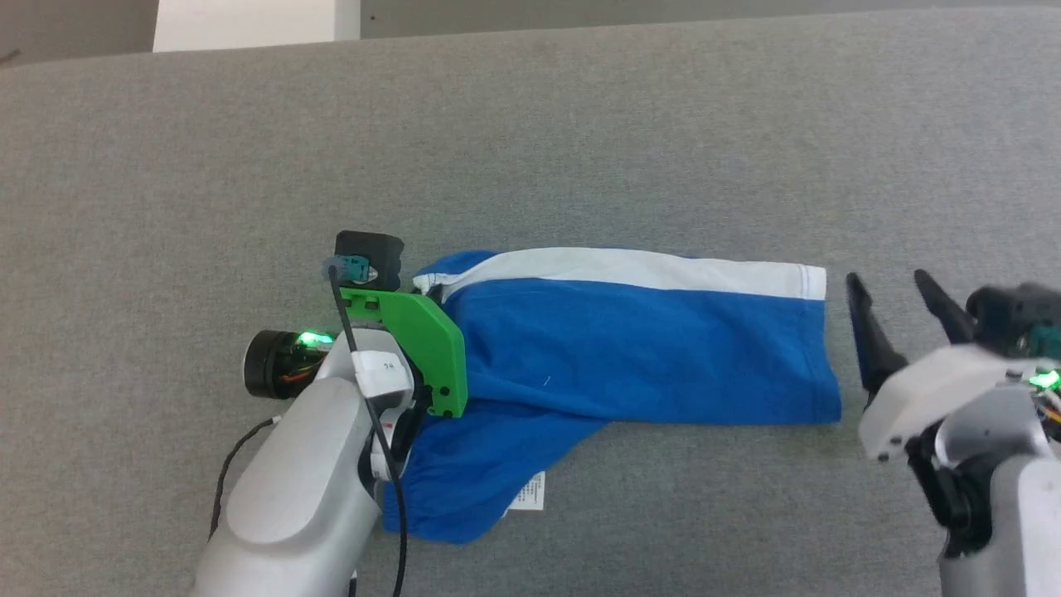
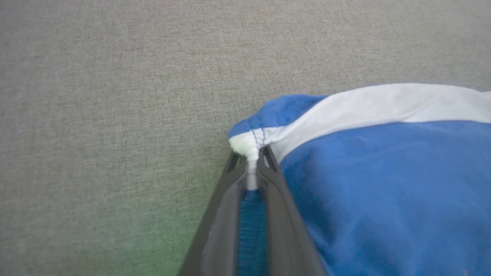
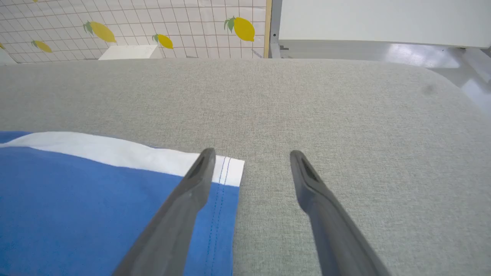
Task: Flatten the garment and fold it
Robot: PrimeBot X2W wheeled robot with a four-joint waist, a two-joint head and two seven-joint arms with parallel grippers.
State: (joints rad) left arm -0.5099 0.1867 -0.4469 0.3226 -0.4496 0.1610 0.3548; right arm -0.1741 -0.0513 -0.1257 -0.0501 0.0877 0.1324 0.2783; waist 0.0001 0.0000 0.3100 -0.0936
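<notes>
The garment (image 1: pixel 630 348), bright blue shorts with a white side stripe, lies stretched left to right on the grey surface (image 1: pixel 580 141). Its care tag (image 1: pixel 528 495) pokes out at the lower left. My left gripper (image 2: pixel 251 155) is shut on the waistband corner where stripe and blue cloth meet; in the head view its fingertips show just past the green bracket's upper edge. My right gripper (image 1: pixel 891 286) stands open just right of the leg hem. In the right wrist view the garment (image 3: pixel 96 199) has one of my fingers (image 3: pixel 191 191) over its hem corner, and the other finger is over bare surface.
The grey padded surface (image 3: pixel 345 115) extends far beyond the shorts on all sides. Past its back edge stand a white block (image 1: pixel 249 23) and a tiled wall with lemon prints (image 3: pixel 153 27). The surface rounds off at its right end (image 3: pixel 460 99).
</notes>
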